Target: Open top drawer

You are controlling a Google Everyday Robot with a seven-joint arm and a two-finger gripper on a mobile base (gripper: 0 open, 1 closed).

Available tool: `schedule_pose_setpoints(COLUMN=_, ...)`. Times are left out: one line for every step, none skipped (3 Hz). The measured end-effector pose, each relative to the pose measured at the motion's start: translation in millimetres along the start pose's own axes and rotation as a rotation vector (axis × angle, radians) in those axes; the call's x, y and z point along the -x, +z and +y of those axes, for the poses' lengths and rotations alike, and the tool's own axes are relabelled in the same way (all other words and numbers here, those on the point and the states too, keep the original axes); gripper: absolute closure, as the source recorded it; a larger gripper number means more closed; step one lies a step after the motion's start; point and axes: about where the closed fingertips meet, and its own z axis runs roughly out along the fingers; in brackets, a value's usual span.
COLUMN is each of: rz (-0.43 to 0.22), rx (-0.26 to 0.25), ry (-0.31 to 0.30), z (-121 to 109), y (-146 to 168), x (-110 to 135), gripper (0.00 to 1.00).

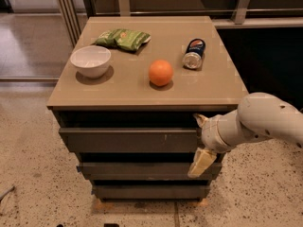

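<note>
The top drawer [128, 140] is the widest dark grey-brown front, just under the tan cabinet top [208, 91], with small pale scratches right of centre. It looks shut or nearly so. My gripper [200, 141], on a white arm coming from the right, is at the drawer front's right end. It is open, with one pale fingertip [199, 120] above the front's top edge and the other below its lower edge. I cannot tell if they touch the drawer.
On the cabinet top lie a white bowl [91, 60], a green snack bag [122, 38], an orange [161, 73] and a tipped can [194, 54]. Two narrower drawer fronts [137, 170] sit below. Speckled floor surrounds the cabinet, with a dark counter at the right.
</note>
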Motion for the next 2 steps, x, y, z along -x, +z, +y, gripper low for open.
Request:
schedule_pose_setpoints(rz=0.021, rx=0.039, ry=-0.004, z=-7.5, y=19.2, x=-0.2, gripper=0.00)
schedule_pose_setpoints(rz=0.058, rx=0.086, ry=0.000, z=-12.3, y=42.1, x=-5.0, gripper=0.00)
